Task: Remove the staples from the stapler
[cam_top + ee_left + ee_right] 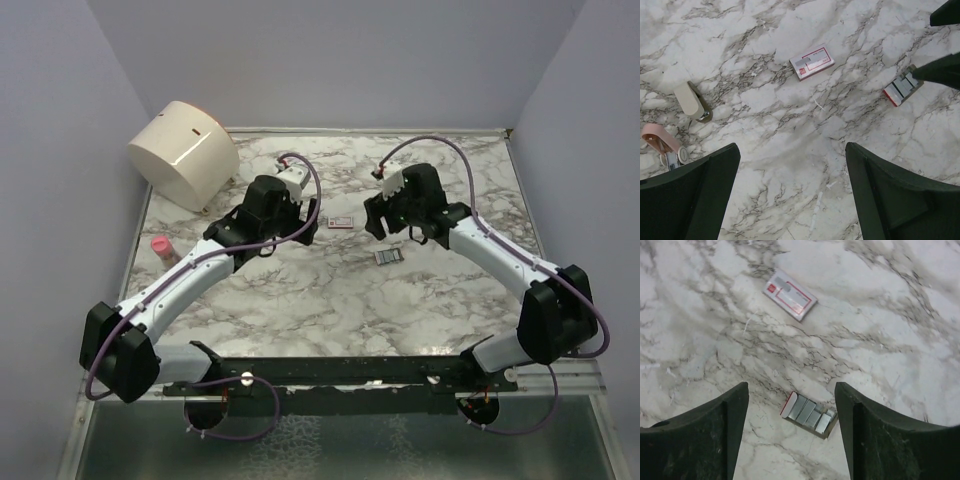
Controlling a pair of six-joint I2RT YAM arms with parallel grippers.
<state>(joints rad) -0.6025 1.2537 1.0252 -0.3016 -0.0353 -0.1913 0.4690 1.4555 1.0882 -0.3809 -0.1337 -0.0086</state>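
The pink stapler lies on the marble at the lower left of the left wrist view, with a metal part at its near end. It also shows in the top view by the table's left edge. Grey staples lie as several strips in a small open tray, which also shows in the top view. My right gripper hovers open above the tray and holds nothing. My left gripper is open over bare marble, right of the stapler. Both show in the top view: left, right.
A flat pink-and-white staple box lies between the grippers. A small cream piece lies near the stapler. A big cream drum stands at the back left. Walls close in the table on three sides.
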